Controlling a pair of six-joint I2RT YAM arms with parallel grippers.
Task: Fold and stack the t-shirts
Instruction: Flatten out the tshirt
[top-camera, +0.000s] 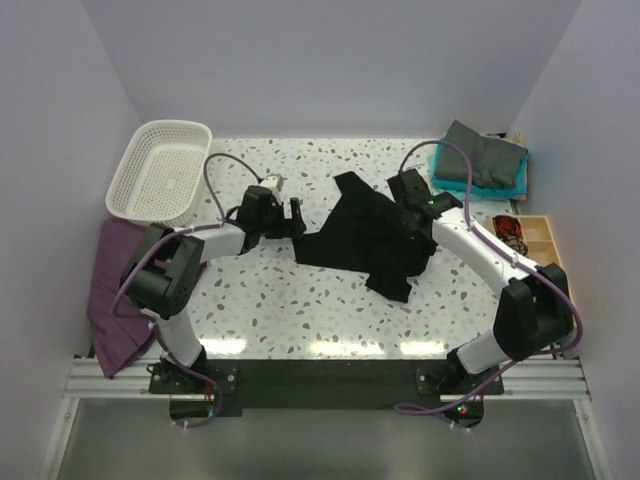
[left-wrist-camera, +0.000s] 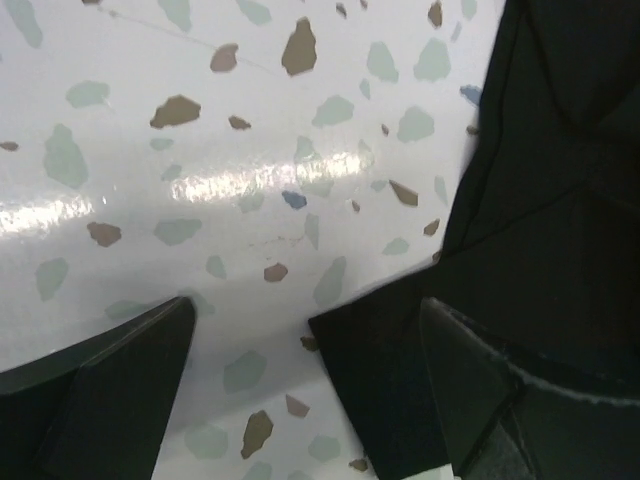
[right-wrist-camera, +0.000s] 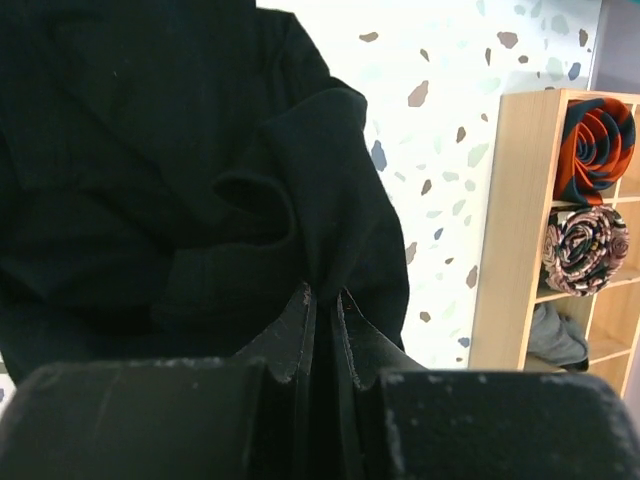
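1. The right jaws are squeezed shut on a pinch of the black t-shirt (right-wrist-camera: 150, 180), likely so that side can be lifted for a fold.
2. The left jaws gape wide and hold nothing. A corner of the shirt lies between them on the tabletop (left-wrist-camera: 200, 150), ready to be caught.
3. The grey t-shirt (top-camera: 485, 152) sits on the teal t-shirt (top-camera: 517, 182), well beyond the right jaws. That looks like the stack.

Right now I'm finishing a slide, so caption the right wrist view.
Right claw shut on a pinched fold of the black t-shirt, wooden rack holding rolled ties nearby.
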